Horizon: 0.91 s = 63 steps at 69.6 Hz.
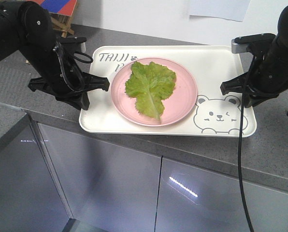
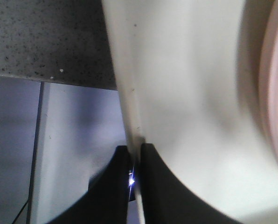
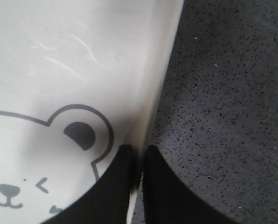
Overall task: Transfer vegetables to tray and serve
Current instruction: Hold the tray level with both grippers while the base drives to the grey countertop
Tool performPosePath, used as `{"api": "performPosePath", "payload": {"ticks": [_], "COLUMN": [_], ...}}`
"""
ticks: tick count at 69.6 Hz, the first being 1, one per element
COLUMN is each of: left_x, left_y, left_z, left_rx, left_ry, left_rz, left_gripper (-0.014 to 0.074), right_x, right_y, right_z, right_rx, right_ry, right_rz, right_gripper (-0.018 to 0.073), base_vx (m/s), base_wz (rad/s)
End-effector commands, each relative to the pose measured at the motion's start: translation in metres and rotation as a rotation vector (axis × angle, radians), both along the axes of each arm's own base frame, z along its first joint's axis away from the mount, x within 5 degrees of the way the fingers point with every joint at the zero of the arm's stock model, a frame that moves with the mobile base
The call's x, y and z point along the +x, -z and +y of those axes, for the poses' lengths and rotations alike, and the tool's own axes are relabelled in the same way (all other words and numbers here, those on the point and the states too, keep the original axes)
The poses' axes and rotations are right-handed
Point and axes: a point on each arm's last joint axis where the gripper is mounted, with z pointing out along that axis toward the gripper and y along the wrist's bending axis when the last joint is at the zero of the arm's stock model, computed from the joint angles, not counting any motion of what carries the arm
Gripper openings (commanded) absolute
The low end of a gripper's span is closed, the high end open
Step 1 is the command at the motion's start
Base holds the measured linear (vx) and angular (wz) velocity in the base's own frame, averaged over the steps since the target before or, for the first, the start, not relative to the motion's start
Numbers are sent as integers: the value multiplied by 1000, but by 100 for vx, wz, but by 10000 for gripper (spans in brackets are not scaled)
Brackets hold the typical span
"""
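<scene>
While the left gripper and right gripper pinch tight on its side rims, the cream-white rectangular plastic tray seems stiff but tippy.

Green lettuce, pink plate, cream bear-printed tray

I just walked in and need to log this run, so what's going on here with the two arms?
The robot grips both short ends of the cream tray: the left gripper is closed on its left rim and the right gripper on its right rim, beside the bear drawing. A lettuce leaf lies on a pink plate in the middle of the tray. The tray looks to be held up off the grey counter.
</scene>
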Motion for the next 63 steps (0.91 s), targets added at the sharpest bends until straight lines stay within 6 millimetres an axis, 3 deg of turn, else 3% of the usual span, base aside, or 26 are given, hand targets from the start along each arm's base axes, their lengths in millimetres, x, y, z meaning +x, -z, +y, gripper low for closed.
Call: {"api": "performPosePath", "payload": {"ticks": [1,63], "left_x": [-14,-14], "left_y": [-39,-39], "left_z": [-3,-3], "left_rx": [-67,-67], "left_ry": [36,36], "left_rz": [-104,-104], "left_gripper": [-6,-6], "right_x": [-6,-6], "right_y": [-29,-29], "right_z": [-1,-1], "right_rx": [-18,-18], "right_ry": [-46,-46], "right_rz": [-122,-122], "right_gripper": [-8,-8], "base_vx": [1,3], "base_wz": [-4,-9]}}
